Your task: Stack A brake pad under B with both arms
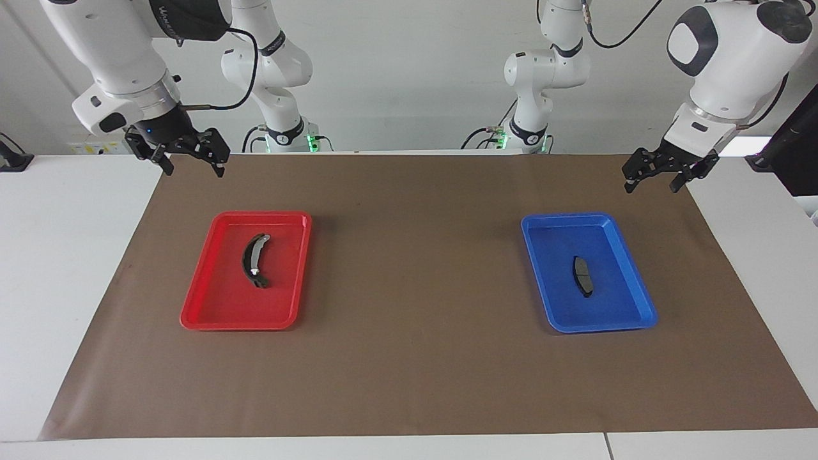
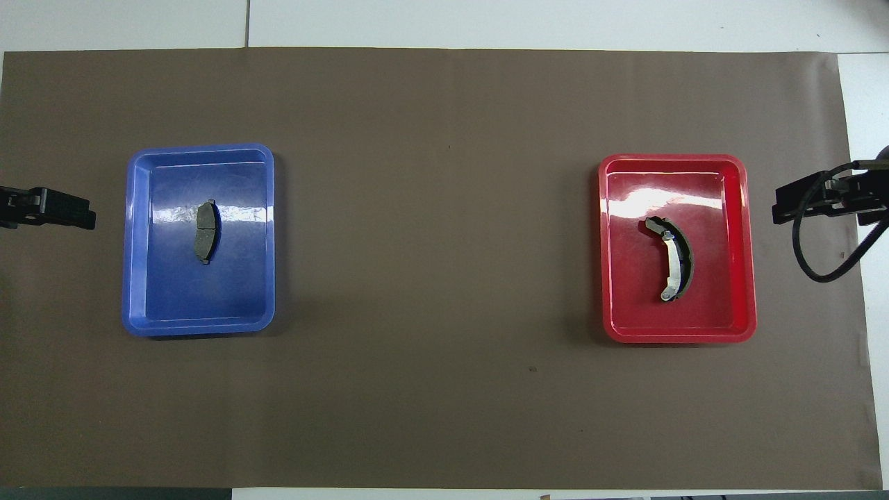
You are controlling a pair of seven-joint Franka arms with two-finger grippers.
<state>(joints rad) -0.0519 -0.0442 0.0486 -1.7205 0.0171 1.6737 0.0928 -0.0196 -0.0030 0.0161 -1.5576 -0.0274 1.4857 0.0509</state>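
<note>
The A brake pad (image 1: 582,275) (image 2: 205,232), short, flat and all dark, lies in the blue tray (image 1: 549,300) (image 2: 146,305) toward the left arm's end of the table. B (image 1: 254,260) (image 2: 674,258), the long black crescent with a silvery strip, lies in the red tray (image 1: 211,306) (image 2: 736,312) toward the right arm's end. My left gripper (image 1: 652,185) (image 2: 69,208) hangs open and empty above the mat's edge, off to the side of the blue tray. My right gripper (image 1: 194,167) (image 2: 799,205) hangs open and empty above the mat's edge by the red tray.
A brown mat (image 1: 415,268) (image 2: 444,278) covers most of the white table (image 1: 64,255), and both trays sit on it, well apart. A black cable (image 2: 819,264) loops off the right wrist. Dark equipment (image 1: 792,147) stands at the left arm's end.
</note>
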